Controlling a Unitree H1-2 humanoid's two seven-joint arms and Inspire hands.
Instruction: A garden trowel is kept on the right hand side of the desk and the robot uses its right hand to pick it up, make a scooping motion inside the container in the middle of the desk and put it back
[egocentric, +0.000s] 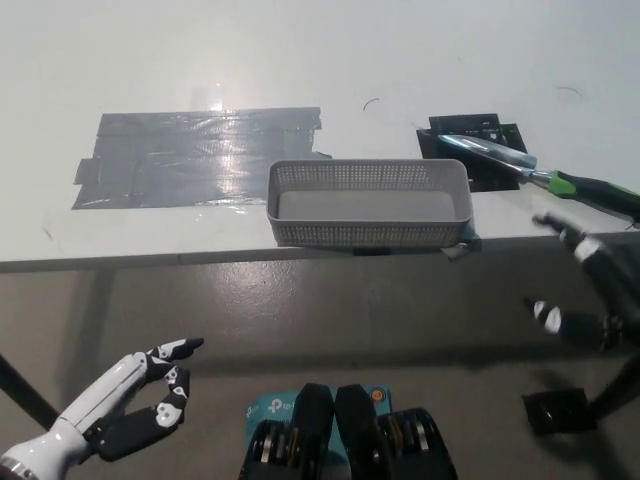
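Observation:
The garden trowel (540, 176) lies on the right of the white desk (300, 60). Its silvery blade rests on a black patch (478, 127), and its green and black handle points toward the picture's right edge. A grey mesh container (370, 233) stands mid-desk at the front edge, just left of the blade, and its inside looks bare. My black right hand (590, 285) hovers in front of the desk edge, below the trowel's handle. Its fingers are spread and it touches nothing. My white left hand (130, 405) rests low at the lower left, fingers apart and holding nothing.
A wide patch of grey tape (200, 155) covers the desk left of the container. The desk's front edge (150, 258) runs across the picture, with grey floor below it. A small black object (556, 410) lies on the floor under my right hand.

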